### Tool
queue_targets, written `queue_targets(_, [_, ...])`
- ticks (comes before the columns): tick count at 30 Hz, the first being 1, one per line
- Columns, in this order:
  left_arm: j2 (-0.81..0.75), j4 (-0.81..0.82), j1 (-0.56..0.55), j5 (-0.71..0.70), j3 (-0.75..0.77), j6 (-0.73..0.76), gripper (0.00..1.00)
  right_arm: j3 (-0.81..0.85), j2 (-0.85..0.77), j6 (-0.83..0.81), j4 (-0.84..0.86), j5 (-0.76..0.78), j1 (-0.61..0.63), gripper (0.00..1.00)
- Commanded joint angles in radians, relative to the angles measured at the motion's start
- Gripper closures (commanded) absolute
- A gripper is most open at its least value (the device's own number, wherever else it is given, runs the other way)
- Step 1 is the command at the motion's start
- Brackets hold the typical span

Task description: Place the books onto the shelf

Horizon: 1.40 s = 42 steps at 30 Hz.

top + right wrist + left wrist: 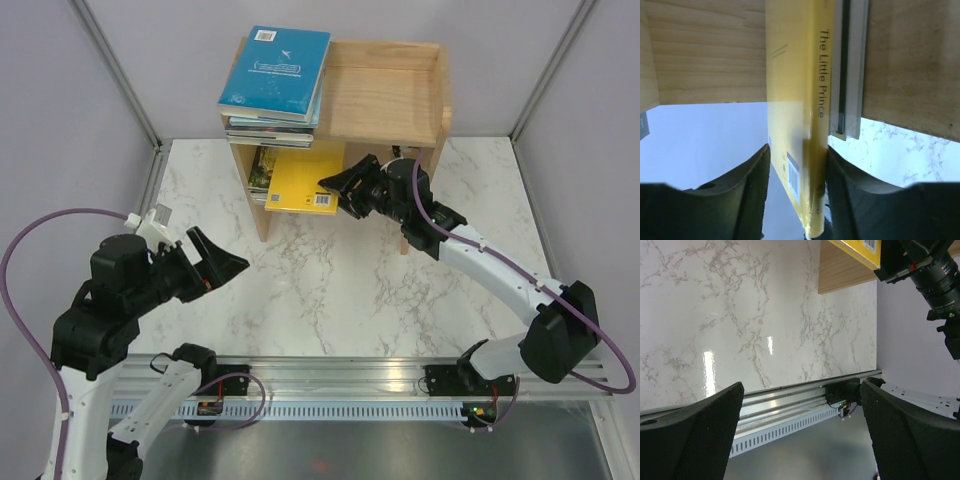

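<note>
Step in hand was seating the yellow book (300, 180), flat on the shelf's (390, 95) lower tier and overhanging its front; right arm's fingers (740, 190) straddled its spine, clamped or slack I could not tell; left arm's fingers (695, 430) hung wide open, empty; next probably a square push inward.

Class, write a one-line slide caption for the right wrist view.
Right gripper straddles a yellow book, The Little Prince, at the wooden shelf.
</note>
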Motion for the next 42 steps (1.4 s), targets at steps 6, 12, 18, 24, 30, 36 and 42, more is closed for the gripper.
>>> queue_targets(6, [-0.033,0.025,0.0,0.009,-0.005,-0.018,0.0,0.057,-0.033,-0.036,-0.039,0.028,-0.004,0.82])
queue_targets(12, [-0.044,0.022,0.001,0.008,-0.016,-0.024,0.0,0.129,0.045,-0.03,-0.037,0.039,-0.004,0.88])
queue_targets(18, [-0.043,0.025,0.001,0.016,-0.033,-0.033,0.0,0.242,0.163,-0.03,-0.025,0.016,-0.005,0.79])
queue_targets(24, [-0.041,0.032,0.001,0.018,-0.044,-0.031,0.0,0.117,0.075,-0.062,-0.062,0.043,-0.008,0.02])
queue_targets(30, [-0.04,0.046,0.001,0.028,-0.065,-0.031,0.0,0.003,-0.057,-0.09,-0.12,0.059,-0.039,0.02])
queue_targets(36, [-0.027,0.06,0.001,0.036,-0.073,-0.028,0.0,-0.025,-0.101,-0.093,-0.134,0.06,-0.051,0.17])
queue_targets(42, [-0.023,0.066,0.001,0.038,-0.067,-0.021,0.0,0.021,-0.033,-0.087,-0.083,0.014,-0.051,0.61])
